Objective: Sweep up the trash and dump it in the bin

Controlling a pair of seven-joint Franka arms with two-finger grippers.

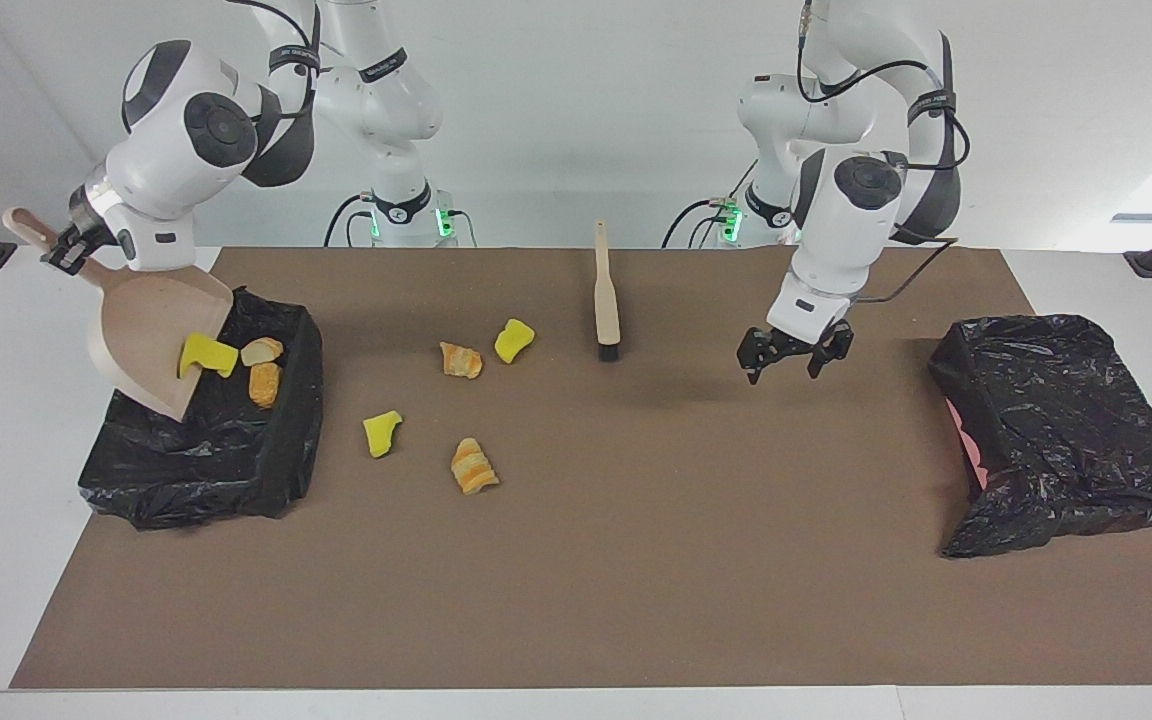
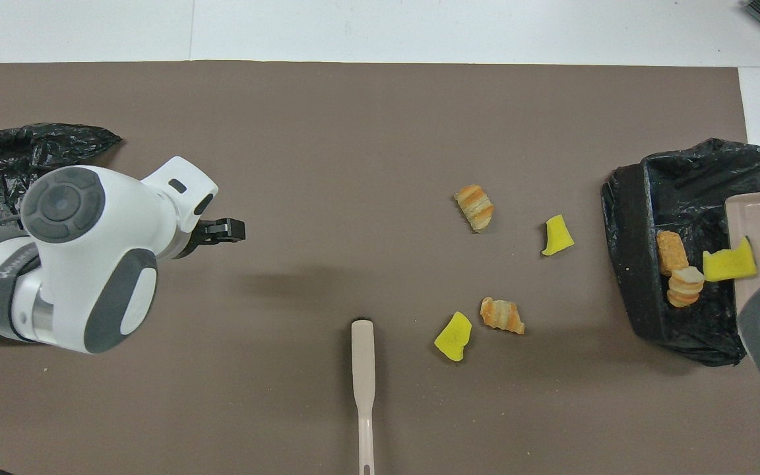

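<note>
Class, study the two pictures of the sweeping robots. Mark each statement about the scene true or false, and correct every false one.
1. The right gripper holds the dustpan by its handle, tilted over the lined bin. True.
2. The left gripper is holding the brush. False: the brush lies alone on the brown mat, and the left gripper hangs above the mat with jaws open and nothing in them.
3. Four scraps of trash lie on the mat, two yellow and two striped. True.
4. The dustpan is empty. False: a yellow chunk is at its lip, with two bread-like lumps beside it.
5. A second black bag sits at the left arm's end of the table. True.
</note>
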